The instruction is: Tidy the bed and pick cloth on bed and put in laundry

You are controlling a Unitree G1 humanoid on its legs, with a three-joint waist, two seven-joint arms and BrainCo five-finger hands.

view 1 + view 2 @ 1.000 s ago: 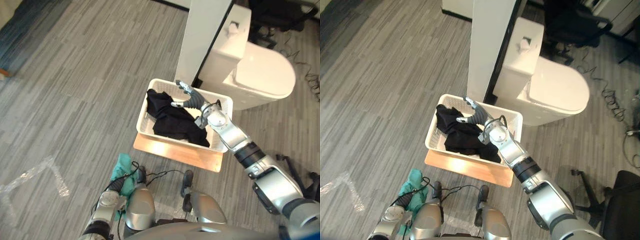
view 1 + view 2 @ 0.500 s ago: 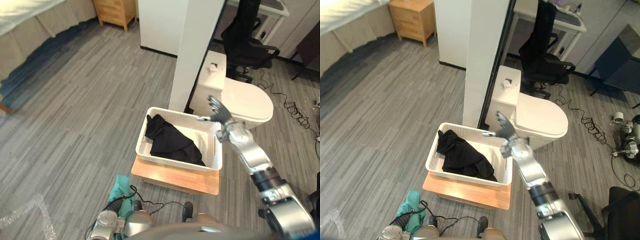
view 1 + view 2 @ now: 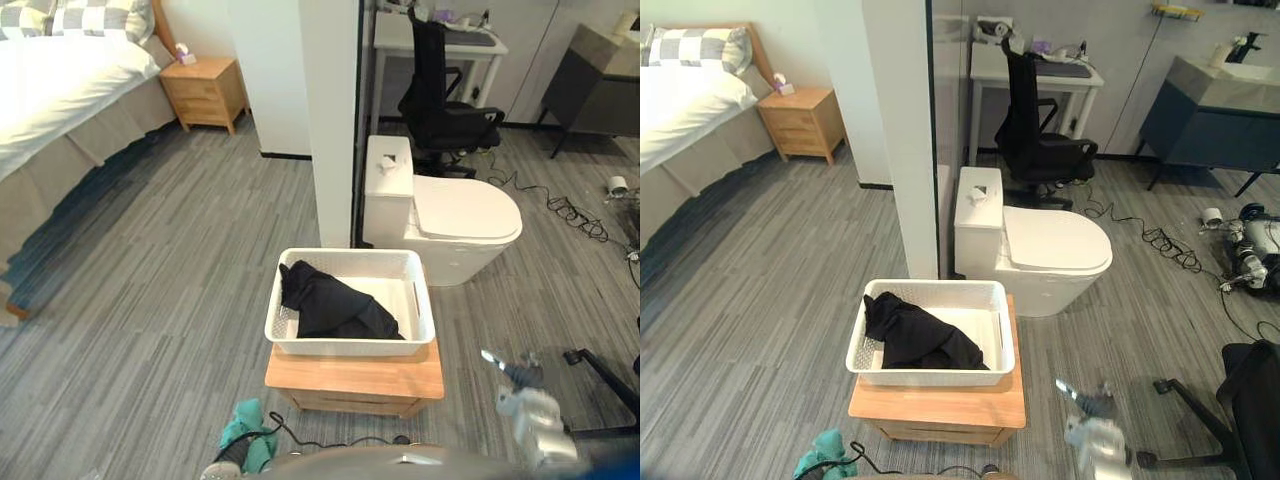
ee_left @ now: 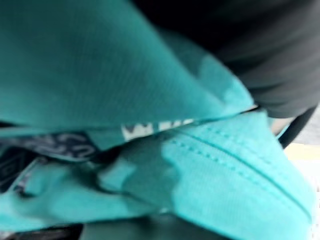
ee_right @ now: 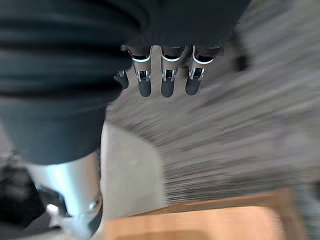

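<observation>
Black cloth (image 3: pixel 335 310): crumpled and heaped in the white basket (image 3: pixel 345 343) on the wooden stool (image 3: pixel 355 382), dead centre of your view.
Teal cloth (image 3: pixel 245 425): bunched over your left hand (image 3: pixel 225 462) at 7 o'clock, held in its grip.
Right hand (image 5: pixel 167 82): low at 5 o'clock, fingers straight, holding nothing.

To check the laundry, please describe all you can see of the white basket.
The white basket is rectangular, plastic-looking, with perforated walls and a broad rim. It sits upright on a low wooden stand before the toilet. A crumpled black cloth lies inside, toward its left; the right part of its bottom is bare.
</observation>
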